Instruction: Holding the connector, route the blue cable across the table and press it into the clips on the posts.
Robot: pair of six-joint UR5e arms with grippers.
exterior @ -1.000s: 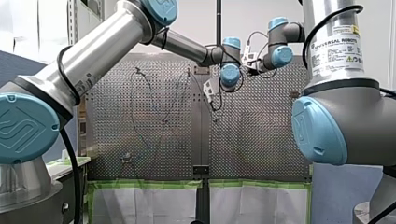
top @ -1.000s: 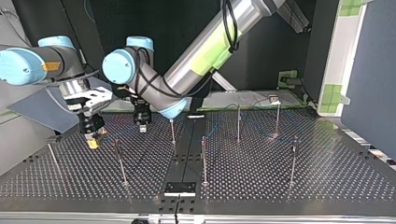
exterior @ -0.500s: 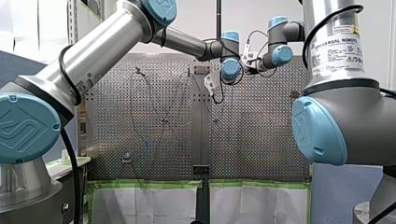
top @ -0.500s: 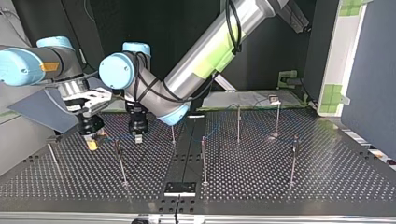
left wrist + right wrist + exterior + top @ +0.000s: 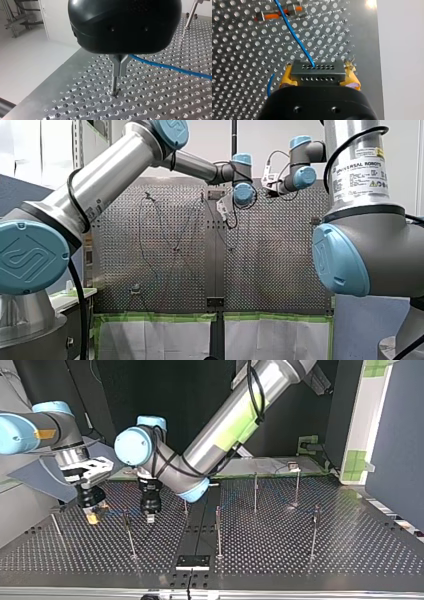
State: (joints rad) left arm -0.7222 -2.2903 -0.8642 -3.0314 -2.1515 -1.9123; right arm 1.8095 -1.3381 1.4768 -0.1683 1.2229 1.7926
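Our right gripper [image 5: 319,75] clamps the black connector [image 5: 317,65] between its yellow pads [image 5: 287,78], a grip that only the right wrist view shows plainly. From the connector the blue cable [image 5: 294,35] runs away over the perforated table [image 5: 242,62] and crosses a small metal-and-orange fitting [image 5: 268,16].

Only the left wrist view shows our left gripper [image 5: 119,68] up close. Its metal fingers [image 5: 120,62] are drawn together on the cable, which leaves them sideways just above the table.

We get the layout from the top view alone. Both grippers hang low toward its left, near each other, with a thin post [image 5: 129,535] between them and nearer the camera. Further posts [image 5: 218,530] stand toward the right.

Across the left half of the front view, thin loops of cable lie on the table. The label [image 5: 361,172] on our right arm [image 5: 365,235] reads "UNIVERSAL ROBOTS"; its smaller print is too small to read.
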